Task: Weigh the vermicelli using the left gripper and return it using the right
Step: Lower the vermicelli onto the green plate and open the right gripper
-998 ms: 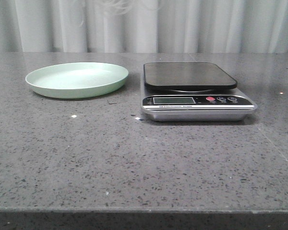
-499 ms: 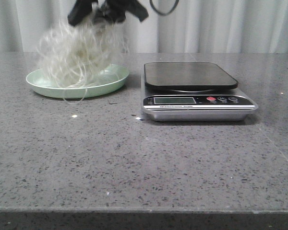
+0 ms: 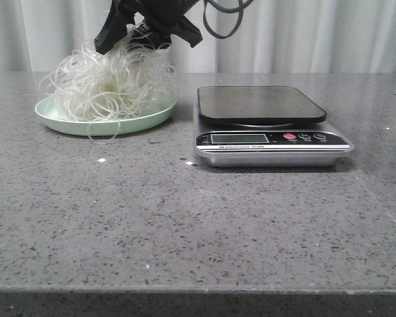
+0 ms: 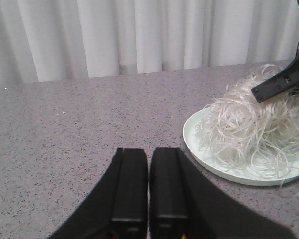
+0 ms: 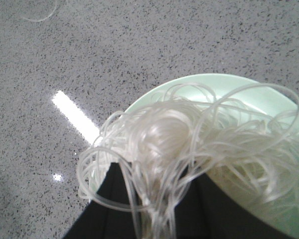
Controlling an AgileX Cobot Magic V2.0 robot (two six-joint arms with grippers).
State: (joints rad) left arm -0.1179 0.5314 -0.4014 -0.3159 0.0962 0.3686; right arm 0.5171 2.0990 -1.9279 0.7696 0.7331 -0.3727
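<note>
The grey speckled table point(image 3: 185, 224) carries two pieces of kit in front of you: the kitchen scale point(image 3: 267, 125) to the right, its dark platform bare, and the pale green plate point(image 3: 105, 119) to the left, a little farther back. On that plate sits the vermicelli point(image 3: 105, 82), a loose, springy tangle of thin whitish strands that heaps well above the rim and spills loops over the near and left edges. Your right gripper point(image 3: 148, 26) is over the plate at the top of the heap, its fingers buried in the strands; the right wrist camera shows noodles draped across the dark fingers, but how wide the gap is cannot be told from these views, nor whether it has hold of the bundle. Your left gripper point(image 4: 148, 186) waits off to the left of the plate, fingers pressed together with nothing between them. Expect the bundle to be very light, soft and snaggy: strands will likely trail, catch on the fingers and shed. You would probably do best to pinch deep into the dense centre of the heap rather than the stray outer loops.
</note>
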